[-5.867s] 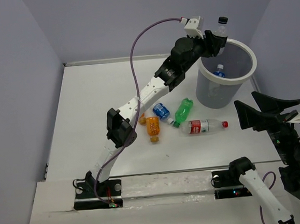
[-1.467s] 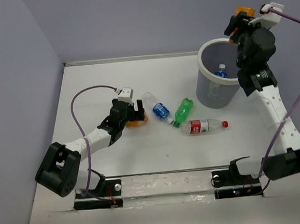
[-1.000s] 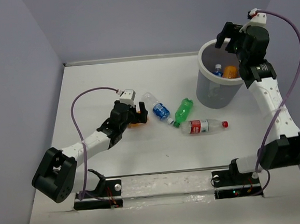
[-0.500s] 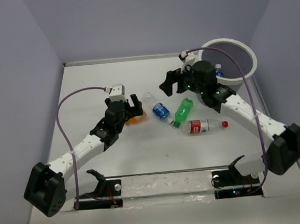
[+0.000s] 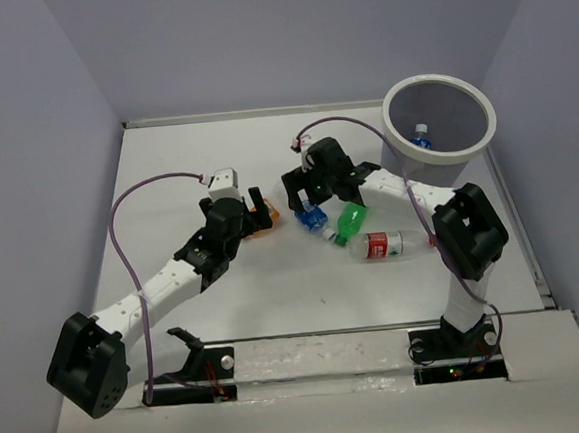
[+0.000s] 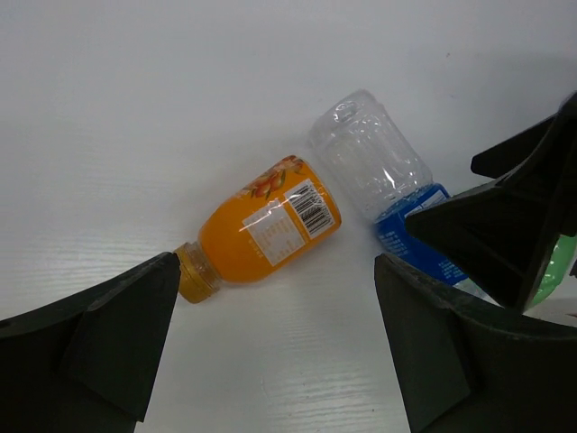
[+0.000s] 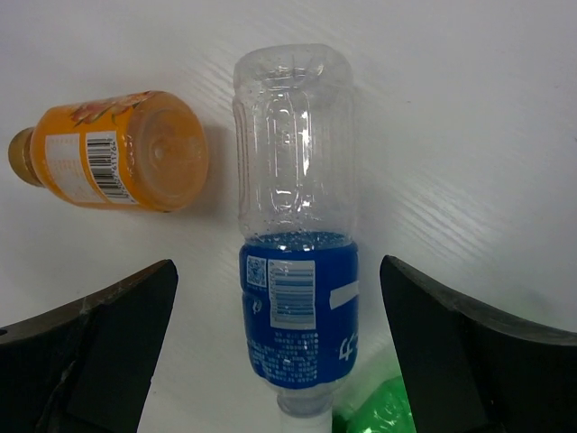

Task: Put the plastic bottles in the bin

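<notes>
While both gape wide, the left end effector (image 6: 277, 269) should straddle the orange bottle (image 6: 261, 230), the right end effector (image 7: 278, 269) the blue-labelled bottle (image 7: 296, 225), without clashing.

The table (image 7: 469, 108) is white and matt, with fine woodgrain-like streaks. On it, the clear bottle (image 7: 296, 180) is thin, glossy, ribbed plastic with a smooth blue film label. Just beside its base, the orange bottle (image 7: 117, 162) is glossy plastic with a printed wrap, its cap duller. At the clear bottle's neck, the green bottle (image 7: 383, 406) is translucent and shiny. The left gripper (image 6: 278, 263) has matt black plastic fingers (image 6: 99, 347).
</notes>
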`<move>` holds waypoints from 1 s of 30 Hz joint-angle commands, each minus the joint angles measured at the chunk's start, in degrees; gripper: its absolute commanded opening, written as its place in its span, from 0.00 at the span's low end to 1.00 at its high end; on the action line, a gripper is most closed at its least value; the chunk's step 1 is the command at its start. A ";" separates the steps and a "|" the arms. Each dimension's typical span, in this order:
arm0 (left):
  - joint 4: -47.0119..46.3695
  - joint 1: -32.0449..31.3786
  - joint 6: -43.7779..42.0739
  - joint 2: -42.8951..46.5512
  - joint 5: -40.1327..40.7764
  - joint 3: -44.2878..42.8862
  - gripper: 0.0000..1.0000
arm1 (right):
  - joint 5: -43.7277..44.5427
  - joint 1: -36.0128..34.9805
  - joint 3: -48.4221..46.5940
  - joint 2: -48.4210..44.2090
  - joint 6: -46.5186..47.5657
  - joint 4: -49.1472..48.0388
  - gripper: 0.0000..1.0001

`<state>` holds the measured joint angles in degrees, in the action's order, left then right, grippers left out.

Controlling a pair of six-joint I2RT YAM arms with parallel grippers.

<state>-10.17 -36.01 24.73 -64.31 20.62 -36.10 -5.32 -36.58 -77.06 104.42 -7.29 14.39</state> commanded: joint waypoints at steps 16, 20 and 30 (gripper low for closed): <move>-1.07 -0.11 -1.44 -4.15 2.68 -0.56 0.99 | 12.79 -2.01 -7.84 9.23 -1.32 -0.24 0.65; -2.92 -0.20 -3.90 -3.54 -1.55 0.32 0.99 | 13.15 -2.01 -7.58 4.66 -2.82 -3.23 0.55; -8.28 -5.73 -14.71 -7.66 5.73 0.24 0.99 | 19.55 -2.01 -14.34 -11.33 -2.74 -4.99 0.49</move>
<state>-13.15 -39.77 16.75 -69.93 21.61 -35.59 8.93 -38.57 -85.65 101.60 -11.16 14.48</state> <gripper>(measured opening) 0.989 0.670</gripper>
